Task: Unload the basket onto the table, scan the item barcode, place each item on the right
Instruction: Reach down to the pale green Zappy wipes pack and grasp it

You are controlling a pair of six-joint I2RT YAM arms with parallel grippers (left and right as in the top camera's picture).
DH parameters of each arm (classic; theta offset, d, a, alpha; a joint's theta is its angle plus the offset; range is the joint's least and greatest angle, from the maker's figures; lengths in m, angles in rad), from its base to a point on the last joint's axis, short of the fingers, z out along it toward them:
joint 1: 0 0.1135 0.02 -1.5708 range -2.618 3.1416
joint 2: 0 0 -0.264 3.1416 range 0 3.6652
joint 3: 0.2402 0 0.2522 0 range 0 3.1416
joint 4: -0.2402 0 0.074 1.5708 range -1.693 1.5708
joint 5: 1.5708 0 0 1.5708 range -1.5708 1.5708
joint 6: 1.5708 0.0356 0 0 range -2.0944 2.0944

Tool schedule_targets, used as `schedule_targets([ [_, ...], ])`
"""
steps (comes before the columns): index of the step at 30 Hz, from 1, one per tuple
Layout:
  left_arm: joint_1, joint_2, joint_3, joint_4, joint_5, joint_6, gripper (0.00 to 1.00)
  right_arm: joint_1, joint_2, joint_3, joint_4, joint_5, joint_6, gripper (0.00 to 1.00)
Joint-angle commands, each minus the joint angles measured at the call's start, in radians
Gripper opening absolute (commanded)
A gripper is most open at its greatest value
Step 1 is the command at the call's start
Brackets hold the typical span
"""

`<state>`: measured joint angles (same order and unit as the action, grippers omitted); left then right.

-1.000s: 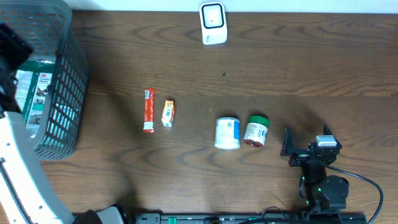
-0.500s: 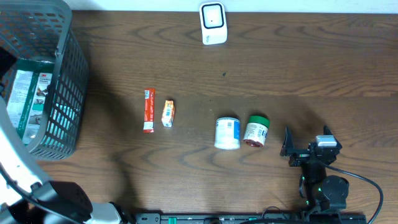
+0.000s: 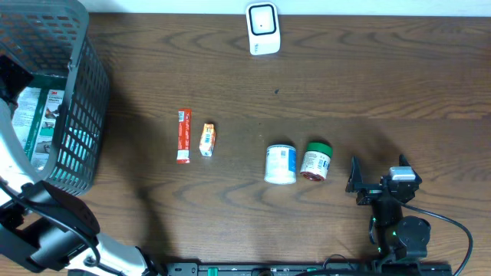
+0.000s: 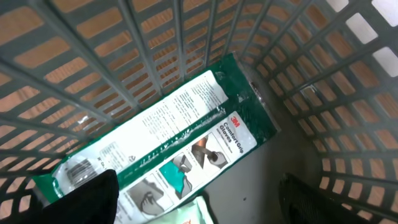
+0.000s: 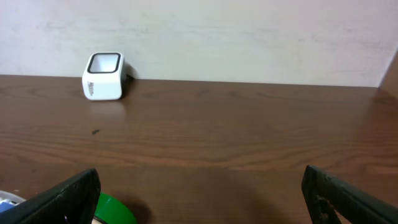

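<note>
The white barcode scanner (image 3: 263, 29) stands at the table's far edge and also shows in the right wrist view as the scanner (image 5: 104, 76). My left gripper (image 4: 199, 202) hangs open over the grey basket (image 3: 77, 115), well above a green and white glove package (image 4: 180, 130) lying on the basket floor. Nothing sits between its fingers. Overhead, only a dark part of the left gripper (image 3: 9, 75) shows at the frame's edge. My right gripper (image 3: 378, 172) rests open near the front edge, right of a green-lidded jar (image 3: 315, 161).
A white can (image 3: 281, 164) lies beside the jar. A red bar (image 3: 182, 136) and a small orange packet (image 3: 207, 139) lie mid-table. A pale packet (image 4: 183, 214) peeks from under the glove package. Basket walls (image 4: 298, 81) close in around the glove package.
The left arm has shifted, and its elbow has swung into view at the lower left while the gripper stays over the basket. The right arm and the table items have not moved.
</note>
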<state>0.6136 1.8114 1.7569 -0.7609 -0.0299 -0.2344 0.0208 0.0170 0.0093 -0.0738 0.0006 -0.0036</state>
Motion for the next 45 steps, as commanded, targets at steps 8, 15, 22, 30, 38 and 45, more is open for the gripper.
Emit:
schedule_targets([
  [8,0.016,0.012,0.0,0.005,-0.017,0.02,0.8,-0.006,-0.004,-0.004,-0.001,0.01,0.003,0.99],
  [15,0.016,0.013,-0.126,-0.011,-0.016,0.019,0.8,-0.006,-0.004,-0.004,-0.001,0.01,0.003,0.99],
  [22,0.015,0.06,-0.251,-0.051,0.029,0.02,0.8,-0.006,-0.004,-0.004,-0.001,0.01,0.003,0.99],
  [30,0.015,0.099,-0.274,-0.192,0.064,0.058,0.86,-0.006,-0.004,-0.004,-0.001,0.009,0.003,0.99],
  [38,0.015,0.119,-0.443,-0.093,0.063,0.1,0.89,-0.006,-0.004,-0.004,-0.001,0.01,0.003,0.99],
  [45,0.015,0.127,-0.457,-0.037,0.068,0.103,0.75,-0.006,-0.004,-0.004,-0.001,0.01,0.003,0.99],
])
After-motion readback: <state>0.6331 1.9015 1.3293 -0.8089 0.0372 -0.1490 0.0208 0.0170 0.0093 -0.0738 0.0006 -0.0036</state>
